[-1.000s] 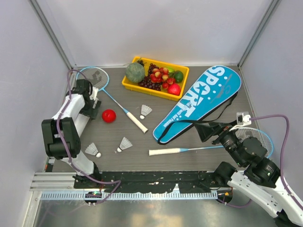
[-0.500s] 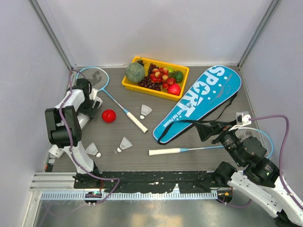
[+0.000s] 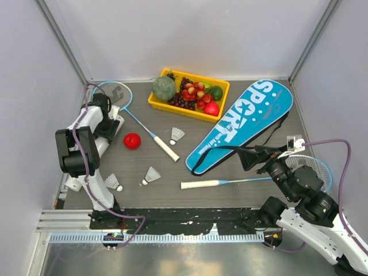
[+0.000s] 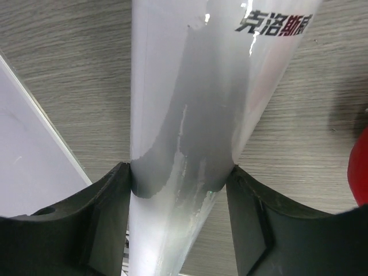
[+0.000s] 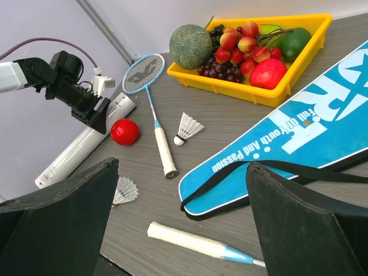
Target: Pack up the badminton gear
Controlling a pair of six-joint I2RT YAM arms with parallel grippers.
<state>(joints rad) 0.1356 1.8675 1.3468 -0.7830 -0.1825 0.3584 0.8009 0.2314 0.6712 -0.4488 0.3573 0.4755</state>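
Observation:
My left gripper (image 4: 178,178) is shut on the white tube (image 4: 190,92), both fingers pressed against its sides. The tube (image 5: 86,146) lies at the table's left edge beside the red ball (image 3: 132,141). One blue-framed racket (image 3: 150,134) lies at the back left. The second racket (image 3: 198,184) lies near the front, its head under my right arm. Three shuttlecocks (image 3: 176,135), (image 3: 152,175), (image 3: 112,182) lie on the table. The blue "SPORT" bag (image 3: 244,123) lies flat to the right. My right gripper (image 3: 253,156) hangs open above the bag's strap, holding nothing.
A yellow tray (image 3: 183,111) of fruit stands at the back centre, close to the bag's top and the first racket's head. Grey walls close in the table on the left, back and right. The left arm's cable loops over the tube's end.
The left jaws have closed in onto the white tube, and the left arm's elbow has shifted slightly. The right arm and all loose objects have stayed put.

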